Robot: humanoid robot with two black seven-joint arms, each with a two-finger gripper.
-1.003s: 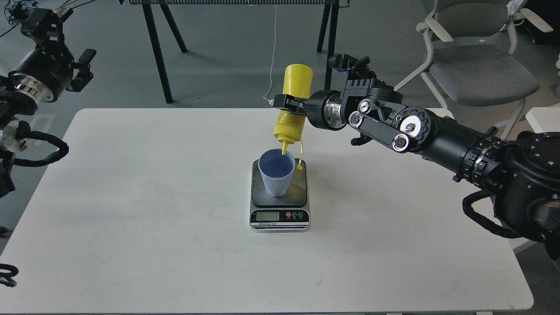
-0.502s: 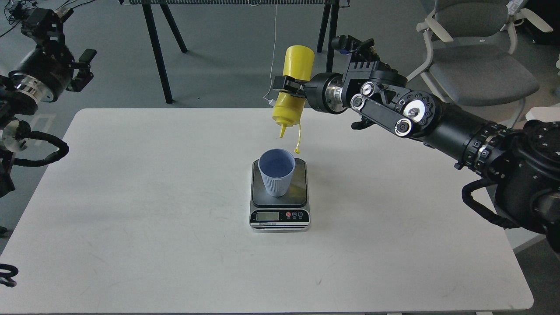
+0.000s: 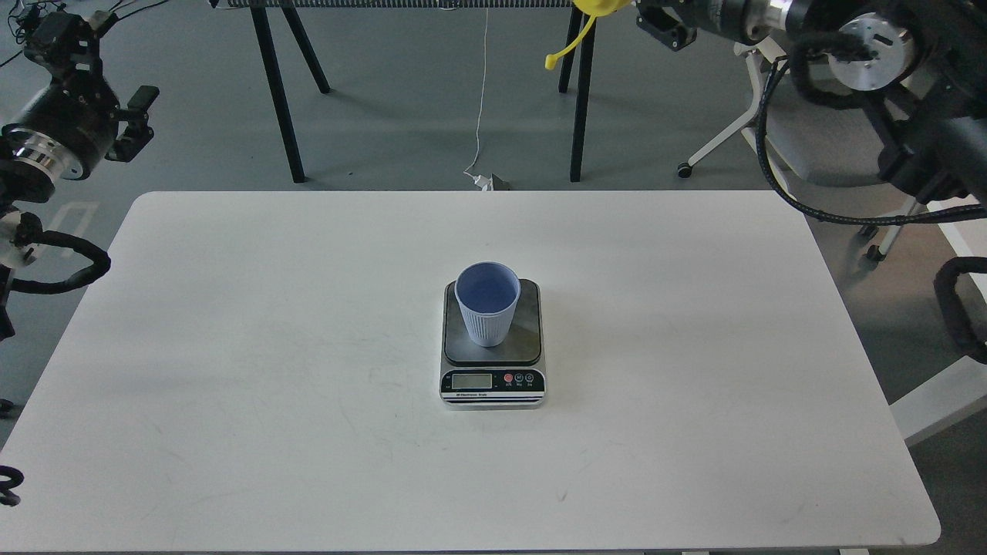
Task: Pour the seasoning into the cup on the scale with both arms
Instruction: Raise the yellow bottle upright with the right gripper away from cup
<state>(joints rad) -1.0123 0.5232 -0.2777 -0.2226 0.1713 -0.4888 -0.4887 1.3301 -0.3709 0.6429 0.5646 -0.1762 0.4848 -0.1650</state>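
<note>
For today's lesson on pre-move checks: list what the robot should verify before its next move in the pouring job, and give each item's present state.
1. Light blue ribbed plastic cup stands upright on the scale: ok.
2. Small digital kitchen scale with dark square platform lies flat on the white table: ok.
3. Scale reading legible: cannot tell, the display is too small.
4. Yellow plastic squeeze bottle positioned over the cup: not ok; only its tip and dangling tethered cap show at the top edge.
5. Right gripper's hold on the bottle: cannot tell, it is out of view.
6. Left gripper away from the cup: ok.
</note>
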